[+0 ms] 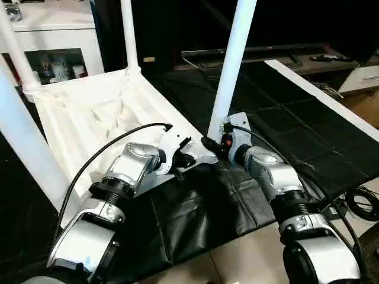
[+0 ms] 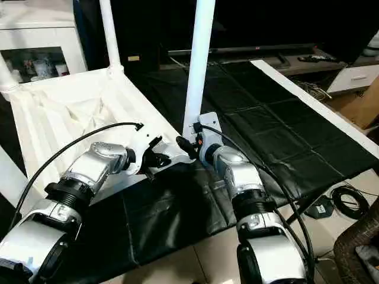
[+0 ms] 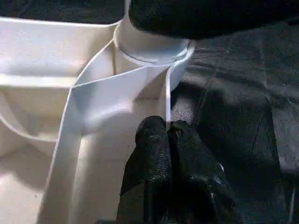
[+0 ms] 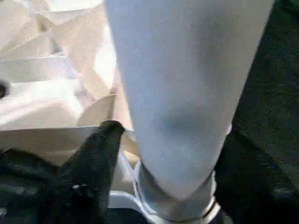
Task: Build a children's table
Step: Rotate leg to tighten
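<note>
Two grippers (image 1: 188,158) (image 1: 214,145) at table's (image 1: 77,112) edge

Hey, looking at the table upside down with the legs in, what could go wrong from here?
1. The near leg stands in its corner socket with the right gripper at its base; if it is not fully seated, it may tilt or come out once that grip goes.
2. The left gripper, fingers shut, rests at the top's thin rim; a push there could slide the top on the black mat.
</note>
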